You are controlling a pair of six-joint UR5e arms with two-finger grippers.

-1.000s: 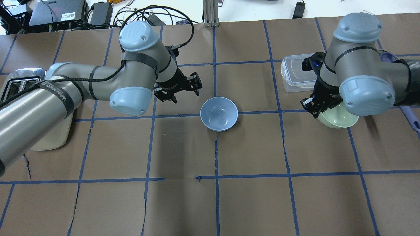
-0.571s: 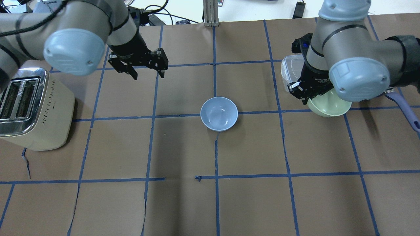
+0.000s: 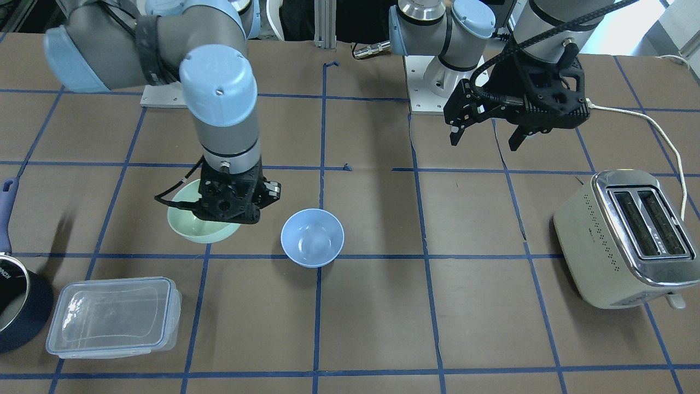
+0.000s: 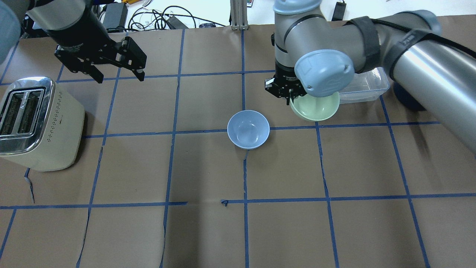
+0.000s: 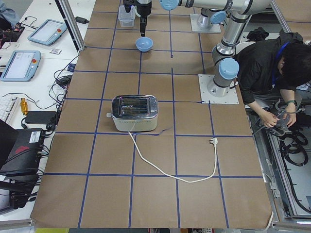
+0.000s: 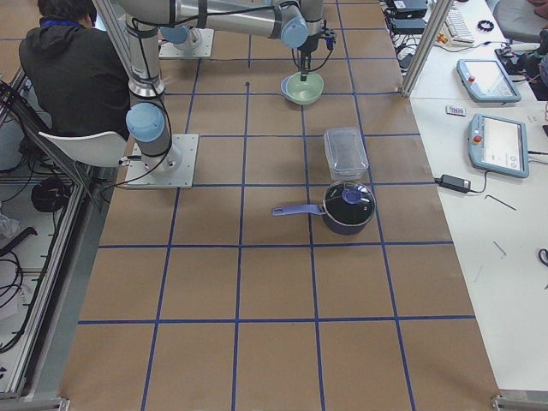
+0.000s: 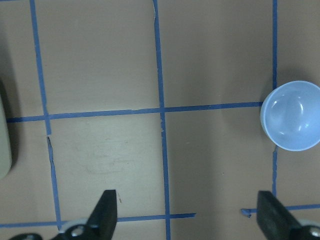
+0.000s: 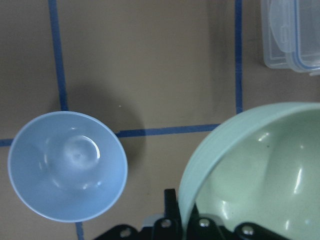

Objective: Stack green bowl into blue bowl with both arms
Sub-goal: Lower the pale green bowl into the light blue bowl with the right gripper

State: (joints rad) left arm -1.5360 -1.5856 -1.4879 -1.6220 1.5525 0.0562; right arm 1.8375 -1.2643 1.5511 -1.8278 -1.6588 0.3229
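The blue bowl (image 4: pixel 248 129) stands upright and empty near the table's middle; it also shows in the front view (image 3: pixel 312 237) and in both wrist views (image 7: pixel 292 115) (image 8: pixel 67 165). My right gripper (image 4: pixel 288 97) is shut on the rim of the green bowl (image 4: pixel 316 108) and holds it tilted, just right of and behind the blue bowl, apart from it. The green bowl fills the right wrist view's lower right (image 8: pixel 260 165). My left gripper (image 4: pixel 121 79) is open and empty, high over the back left of the table, far from both bowls.
A cream toaster (image 4: pixel 37 123) stands at the left edge, its cord lying unplugged on the table. A clear lidded container (image 4: pixel 366 89) lies behind the green bowl. A dark navy pot (image 3: pixel 16 306) sits beyond it. A person (image 5: pixel 272 68) sits beside the robot's base.
My right gripper has carried the green bowl leftward, from the far right to just beside the blue bowl. My left gripper, still open, has pulled back and left, away from the blue bowl.
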